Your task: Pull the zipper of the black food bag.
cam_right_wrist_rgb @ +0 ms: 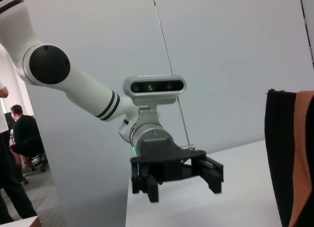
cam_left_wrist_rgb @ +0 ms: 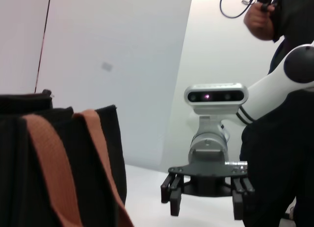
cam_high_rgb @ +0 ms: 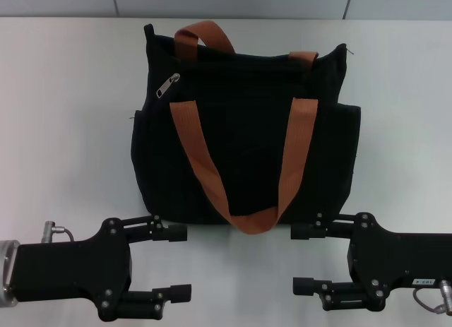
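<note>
The black food bag (cam_high_rgb: 247, 143) is matt woven cloth with coarse orange-brown webbing handles (cam_high_rgb: 194, 150). The zipper (cam_high_rgb: 167, 85) pull is shiny silver metal. The counter (cam_high_rgb: 63, 129) is smooth, matt white.

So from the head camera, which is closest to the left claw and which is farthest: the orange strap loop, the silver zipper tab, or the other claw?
From the left claw, open at the table's near edge:
1. The orange strap loop, hanging at the black food bag's near edge.
2. The right claw, open, across on the right.
3. The zipper tab, at the bag's far left top corner.
</note>
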{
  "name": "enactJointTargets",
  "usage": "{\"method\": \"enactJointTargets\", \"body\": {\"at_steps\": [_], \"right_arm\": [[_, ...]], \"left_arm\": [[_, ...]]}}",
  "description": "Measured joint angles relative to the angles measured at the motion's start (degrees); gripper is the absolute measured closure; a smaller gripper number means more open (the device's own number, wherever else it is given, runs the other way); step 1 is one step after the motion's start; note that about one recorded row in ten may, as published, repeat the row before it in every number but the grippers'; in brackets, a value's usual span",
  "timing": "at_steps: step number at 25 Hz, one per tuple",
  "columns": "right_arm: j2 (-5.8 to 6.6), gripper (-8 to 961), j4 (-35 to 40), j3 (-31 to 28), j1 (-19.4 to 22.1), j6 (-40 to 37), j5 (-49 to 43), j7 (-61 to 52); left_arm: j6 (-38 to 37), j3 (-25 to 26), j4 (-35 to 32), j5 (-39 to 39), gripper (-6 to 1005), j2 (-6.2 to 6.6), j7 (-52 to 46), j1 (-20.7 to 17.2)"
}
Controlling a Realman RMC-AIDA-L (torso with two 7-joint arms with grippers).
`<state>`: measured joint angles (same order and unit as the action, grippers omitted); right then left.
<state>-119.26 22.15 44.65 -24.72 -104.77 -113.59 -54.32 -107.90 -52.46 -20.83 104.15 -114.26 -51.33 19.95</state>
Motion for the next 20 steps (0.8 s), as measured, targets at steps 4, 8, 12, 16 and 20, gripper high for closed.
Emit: {"method": "enactJointTargets", "body": {"at_steps": [4,8,12,16,20], "right_arm": [[0.0,231,0.0,0.0,0.01,0.04,0.04,-0.02],[0.0,231,0.0,-0.06,0.02,0.24,0.04,-0.08],[0.0,230,0.0,-0.31,0.06,0.28,0.04,-0.09],[0.0,230,0.0,-0.44,0.18,0.19,0.09,-0.13],[0.0,230,0.0,-0.52,0.3,0.06,0.15,-0.18]], "left_arm": [[-2.95,1.27,0.0,-0.43,231,-0.55,0.44,0.26],[-7.02,9.34,0.02,-1.62,231,-2.13,0.94,0.49],[-7.28,13.14,0.34,-6.21,231,-3.11,1.22,-0.11],[-6.8,17.57,1.98,-13.69,230,-3.99,2.67,-1.65],[-3.36,22.26,4.78,-16.79,230,-4.1,7.36,-2.35]]}}
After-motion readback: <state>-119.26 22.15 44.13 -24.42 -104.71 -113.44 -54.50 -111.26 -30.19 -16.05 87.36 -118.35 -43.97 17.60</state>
